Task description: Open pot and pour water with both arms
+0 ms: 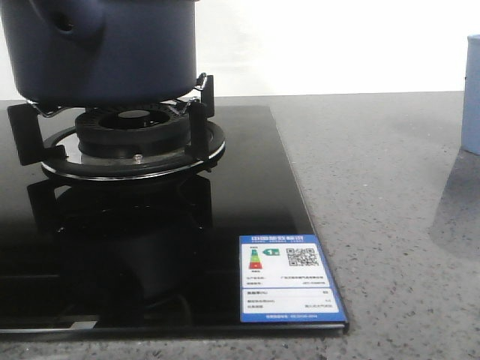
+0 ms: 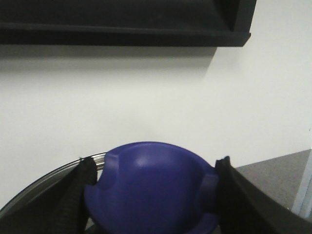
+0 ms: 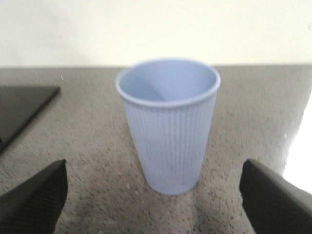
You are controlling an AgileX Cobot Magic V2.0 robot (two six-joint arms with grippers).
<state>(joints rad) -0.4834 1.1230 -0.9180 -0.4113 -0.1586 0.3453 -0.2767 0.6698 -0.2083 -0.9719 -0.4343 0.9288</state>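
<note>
The dark navy-blue pot [image 1: 97,52] sits on the gas burner [image 1: 139,131] at the far left, its side lug [image 1: 75,22] facing me; its top is cut off by the frame. In the left wrist view my left gripper [image 2: 154,170] is shut on the lid's blue knob [image 2: 151,190], one finger against each side, and the lid's steel rim [image 2: 48,178] shows behind. My right gripper [image 3: 153,192] is open, with the pale blue ribbed cup [image 3: 168,126] upright between its fingers and touching neither. Neither gripper shows in the front view.
The black glass cooktop [image 1: 150,247] has a blue and white label [image 1: 289,277] at its near right corner. Grey speckled counter [image 1: 375,225] lies to its right, with the cup [image 1: 471,94] at the far right edge. A white wall stands behind.
</note>
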